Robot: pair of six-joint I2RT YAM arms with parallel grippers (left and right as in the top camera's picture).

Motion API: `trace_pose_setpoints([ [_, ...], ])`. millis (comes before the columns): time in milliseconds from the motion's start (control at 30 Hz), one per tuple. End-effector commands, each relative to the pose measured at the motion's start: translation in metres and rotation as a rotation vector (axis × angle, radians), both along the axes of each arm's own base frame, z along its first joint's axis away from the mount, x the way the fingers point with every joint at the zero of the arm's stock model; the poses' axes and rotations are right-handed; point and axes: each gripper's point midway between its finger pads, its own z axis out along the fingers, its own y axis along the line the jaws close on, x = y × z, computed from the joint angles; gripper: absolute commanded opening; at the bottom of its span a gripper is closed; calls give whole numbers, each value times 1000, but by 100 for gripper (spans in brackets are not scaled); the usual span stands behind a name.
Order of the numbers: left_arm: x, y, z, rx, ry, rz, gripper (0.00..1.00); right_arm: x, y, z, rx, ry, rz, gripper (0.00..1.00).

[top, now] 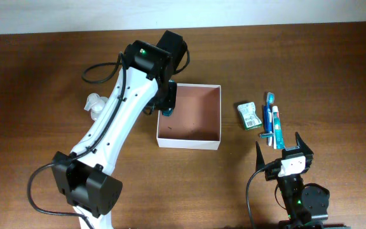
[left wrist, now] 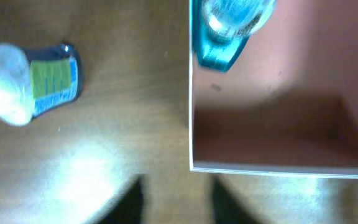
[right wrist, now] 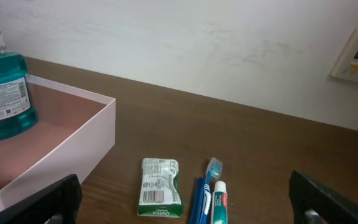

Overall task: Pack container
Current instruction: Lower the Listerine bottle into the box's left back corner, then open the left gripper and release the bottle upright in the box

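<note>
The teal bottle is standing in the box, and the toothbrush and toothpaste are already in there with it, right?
Not quite. The teal bottle does stand in the box, but the toothbrush and toothpaste are not inside. They lie on the table outside it, as the right wrist view shows.

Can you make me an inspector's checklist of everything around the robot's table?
Surface: brown wooden table, no spills seen.
Job's things: container open, with a teal bottle standing upright in one corner. Still outside it are a small white-capped bottle on its left and, on its right, a green packet, toothbrush and toothpaste tube.
Clutter: nothing seen.
Grippers: left gripper over the container's edge, mostly closed and empty. Right gripper wide open and empty.
Cables: black cables loop off both arms, none lying on the items.
Surroundings: pale wall with a small panel.
</note>
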Motion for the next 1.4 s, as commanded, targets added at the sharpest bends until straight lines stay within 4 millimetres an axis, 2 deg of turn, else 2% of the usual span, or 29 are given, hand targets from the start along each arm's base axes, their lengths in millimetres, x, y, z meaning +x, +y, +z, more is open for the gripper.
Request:
trace_pose_setpoints([
  [0,-5,4,11,-5,-8,-9,1,0,-3,-2,3,2,-17,98],
  [367,-4,25,11,49,1,27,1,0,-3,-2,3,2,-17,98],
  [733,-13,29,12,66,32,25,1,0,-3,-2,3,2,-17,99],
  [1000,-32,23,37,53,-11,-18,1,0,-3,-2,3,2,-17,98],
  [1200,-61,16,65,13,-80,-77,1,0,-3,-2,3,2,-17,98],
  [1367,-85,29,70,35,-170,-45,1,0,-3,-2,3,2,-17,98],
])
